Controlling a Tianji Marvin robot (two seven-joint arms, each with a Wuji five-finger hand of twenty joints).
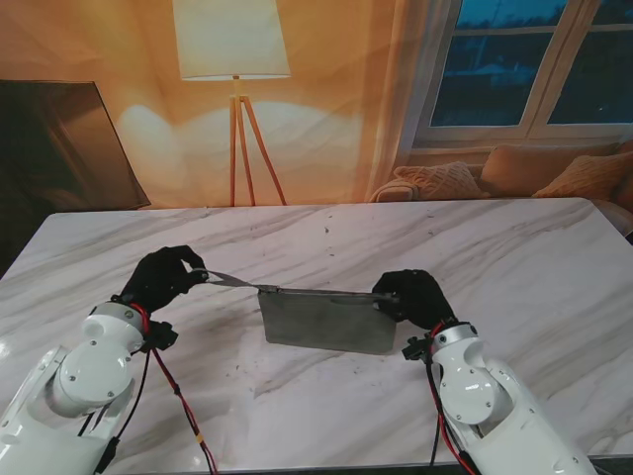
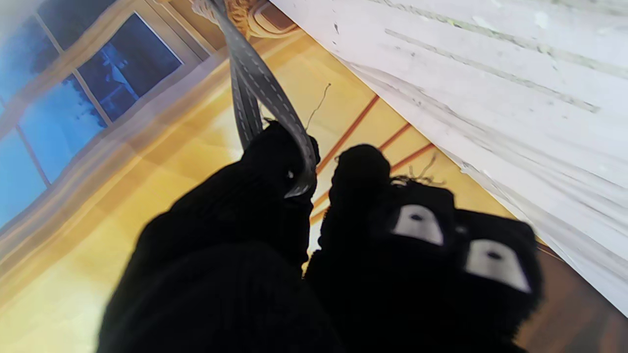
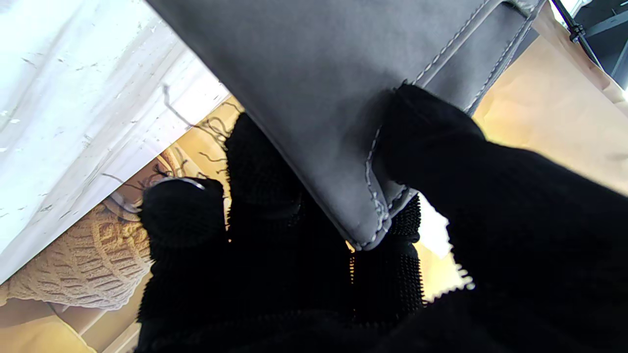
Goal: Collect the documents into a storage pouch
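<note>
pouch (image 3: 314, 73) interior and contents hidden

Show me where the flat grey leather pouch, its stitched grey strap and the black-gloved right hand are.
Flat grey leather pouch (image 1: 321, 322), stand view: front panel.
Stitched grey strap (image 2: 267, 88), left wrist view: mid-length.
Black-gloved right hand (image 1: 415, 297), stand view: back of hand.

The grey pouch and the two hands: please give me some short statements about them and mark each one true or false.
1. The right hand grips a corner of the grey pouch. True.
2. The left hand is open and holds nothing. False: it pinches the pouch's strap.
3. The pouch lies flat on the marble table. False: it is held up by both hands.
4. No documents are visible on the table. True.
</note>
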